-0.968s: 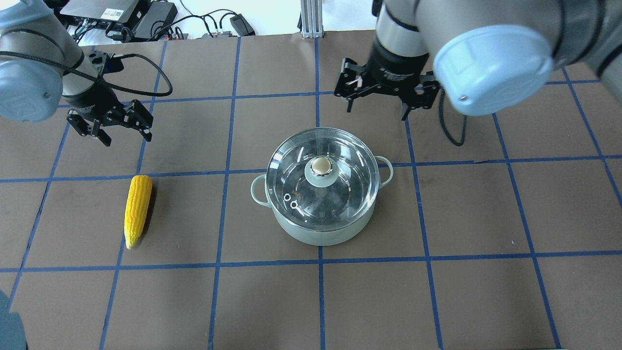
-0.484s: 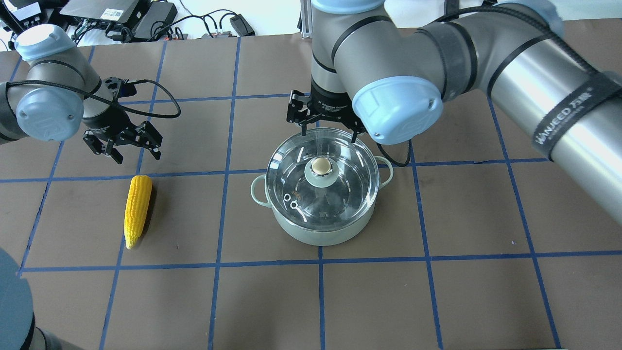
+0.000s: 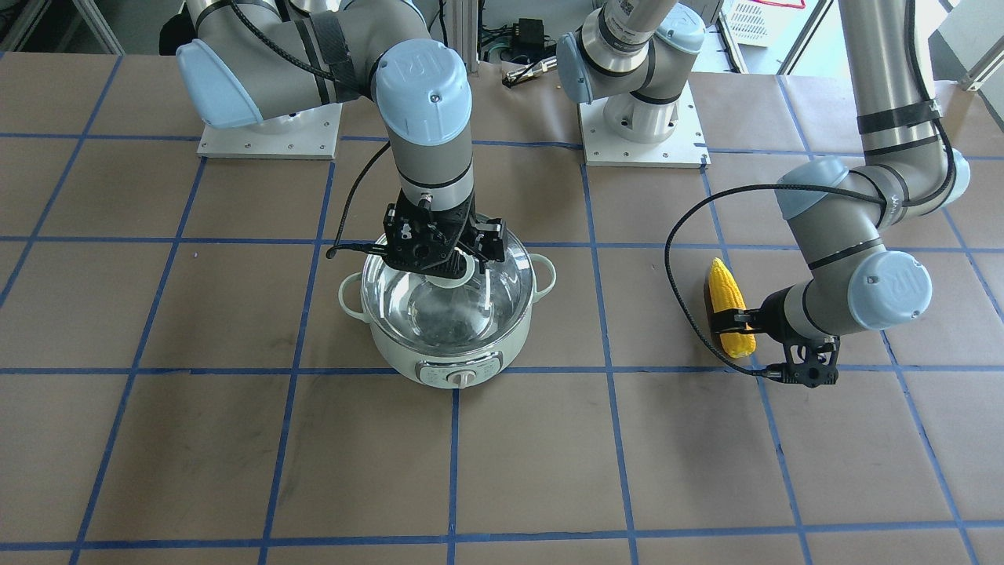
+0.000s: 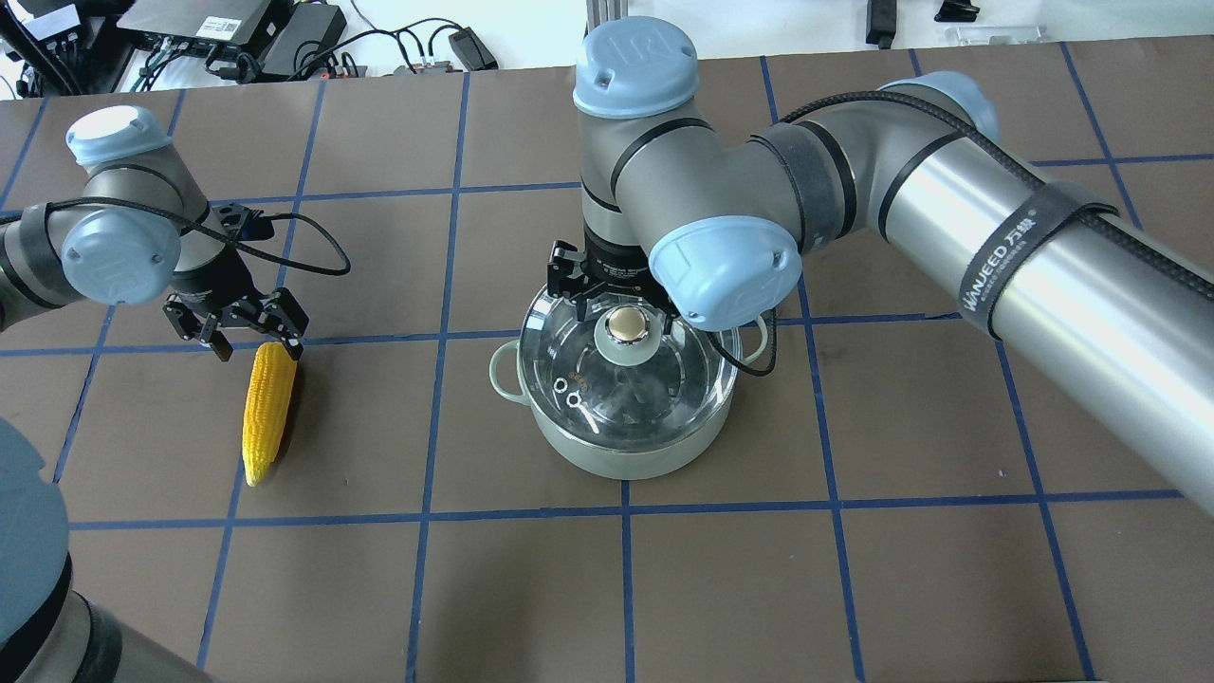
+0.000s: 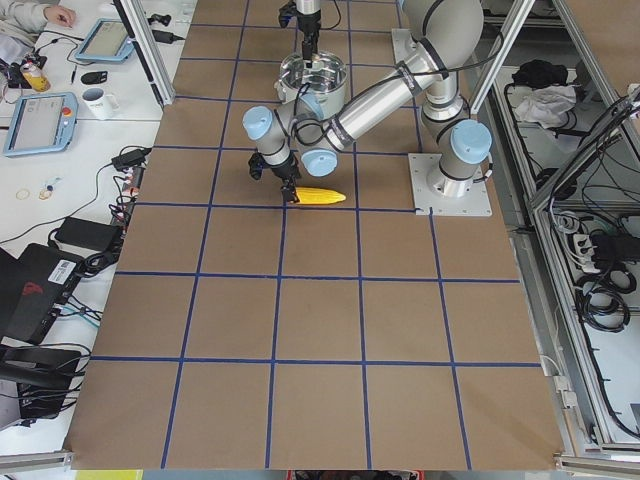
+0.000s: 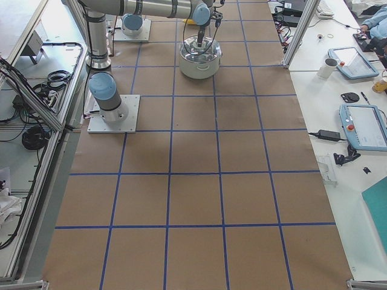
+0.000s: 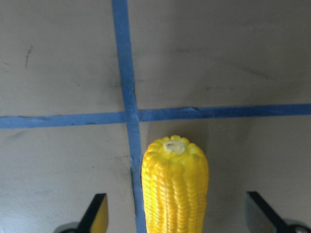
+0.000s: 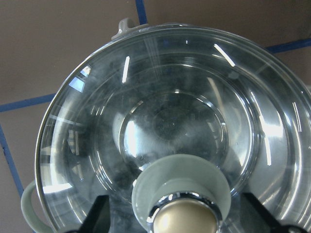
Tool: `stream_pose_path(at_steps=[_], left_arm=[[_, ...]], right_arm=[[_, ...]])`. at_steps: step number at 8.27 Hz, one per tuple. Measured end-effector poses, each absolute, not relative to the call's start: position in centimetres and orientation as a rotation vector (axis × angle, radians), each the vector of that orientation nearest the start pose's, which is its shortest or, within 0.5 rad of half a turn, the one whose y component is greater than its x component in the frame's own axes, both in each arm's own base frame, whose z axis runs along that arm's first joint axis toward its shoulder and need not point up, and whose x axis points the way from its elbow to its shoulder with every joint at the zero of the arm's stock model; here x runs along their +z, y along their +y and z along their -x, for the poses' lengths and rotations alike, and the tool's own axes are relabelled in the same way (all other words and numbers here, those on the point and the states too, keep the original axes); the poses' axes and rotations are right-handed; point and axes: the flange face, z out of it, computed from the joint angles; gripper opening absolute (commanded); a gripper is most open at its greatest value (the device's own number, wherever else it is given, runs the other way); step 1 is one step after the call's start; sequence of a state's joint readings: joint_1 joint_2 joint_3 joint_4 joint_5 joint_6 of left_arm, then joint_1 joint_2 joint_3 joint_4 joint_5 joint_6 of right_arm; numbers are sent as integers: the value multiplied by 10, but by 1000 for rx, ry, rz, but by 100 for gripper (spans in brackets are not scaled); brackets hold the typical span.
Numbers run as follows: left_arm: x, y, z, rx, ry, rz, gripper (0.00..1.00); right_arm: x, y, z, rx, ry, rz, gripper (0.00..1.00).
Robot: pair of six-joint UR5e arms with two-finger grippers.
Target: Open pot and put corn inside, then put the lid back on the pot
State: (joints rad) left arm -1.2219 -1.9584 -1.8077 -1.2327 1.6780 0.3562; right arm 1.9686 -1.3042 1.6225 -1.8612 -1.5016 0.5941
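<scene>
Two grippers, one lid, one pot, one ear of corn.

The right gripper has its jaws spread wide, one finger on each side of the beige knob, and neither finger visibly touches it. The knob sits squarely in the gap. Around it spreads the glass lid, seated on the pot below the jaws.

The left gripper is also open, its fingers straddling the blunt end of the corn with clear space on both sides. The corn lies flat on the table. Its long axis runs crosswise to the line between the fingers, and its tapered tip points away from the gripper toward the robot's side. The corn is well apart from the pot.
</scene>
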Motion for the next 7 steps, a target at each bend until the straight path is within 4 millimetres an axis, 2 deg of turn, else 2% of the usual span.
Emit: stream_pose_path(at_steps=[2,3,4,5,7], left_arm=[[184,-541,-67,549,3109,-40,100],[176,-537,-66,577,3110,-43,97],[171,-535,-65,595,3109,-47,19],[169,-535,-65,602,3109,-47,0],[169,-535,-65,600,3108,-46,0]], right_arm=[[345,-481,-357,86,3080,-310,74],[345,-481,-357,87,3081,-311,70],[345,-481,-357,87,3082,-309,66],[345,-481,-357,85,3083,-307,62],[347,-481,-356,81,3085,-306,52]])
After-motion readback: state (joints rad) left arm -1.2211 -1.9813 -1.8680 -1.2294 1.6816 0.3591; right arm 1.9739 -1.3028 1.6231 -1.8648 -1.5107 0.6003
